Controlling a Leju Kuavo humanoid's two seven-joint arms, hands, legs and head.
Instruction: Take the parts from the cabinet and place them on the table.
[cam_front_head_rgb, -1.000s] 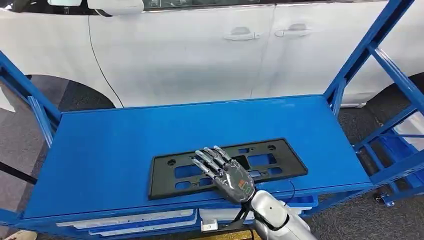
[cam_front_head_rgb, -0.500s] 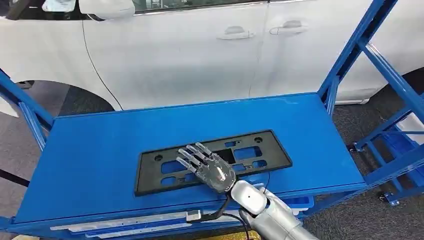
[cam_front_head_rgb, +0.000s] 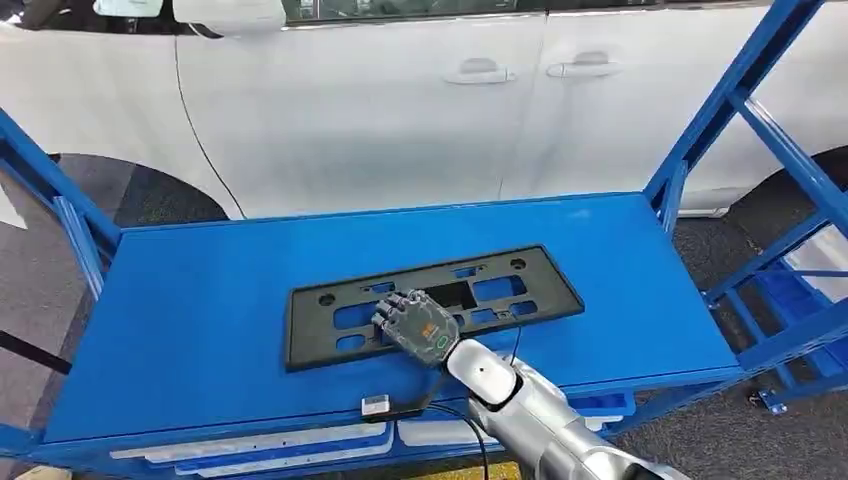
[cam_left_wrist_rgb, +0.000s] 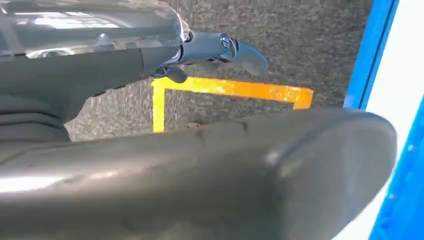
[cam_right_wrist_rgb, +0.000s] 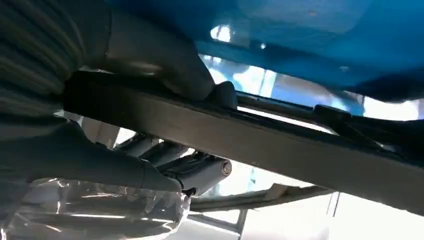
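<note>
One hand, the right hand (cam_front_head_rgb: 418, 328), is closing on the near long edge of the black plate frame (cam_front_head_rgb: 440, 300); in the right wrist view the thumb (cam_right_wrist_rgb: 165, 65) is pressing one face of the frame's bar (cam_right_wrist_rgb: 280, 145) while the fingers (cam_right_wrist_rgb: 195, 170) are curling against the other. Lying flat near the front edge of the blue shelf (cam_front_head_rgb: 180, 310), the frame is running its long axis side to side, extending away from the fingers toward the far edge. Hanging over the floor, the left hand (cam_left_wrist_rgb: 165, 60) is holding nothing, its fingers and thumb wide apart.

Plate frame (cam_front_head_rgb: 432, 303) flat on cabinet shelf (cam_front_head_rgb: 200, 300), right hand (cam_front_head_rgb: 418, 325) apparently gripping its near edge, car (cam_front_head_rgb: 400, 100) behind.
</note>
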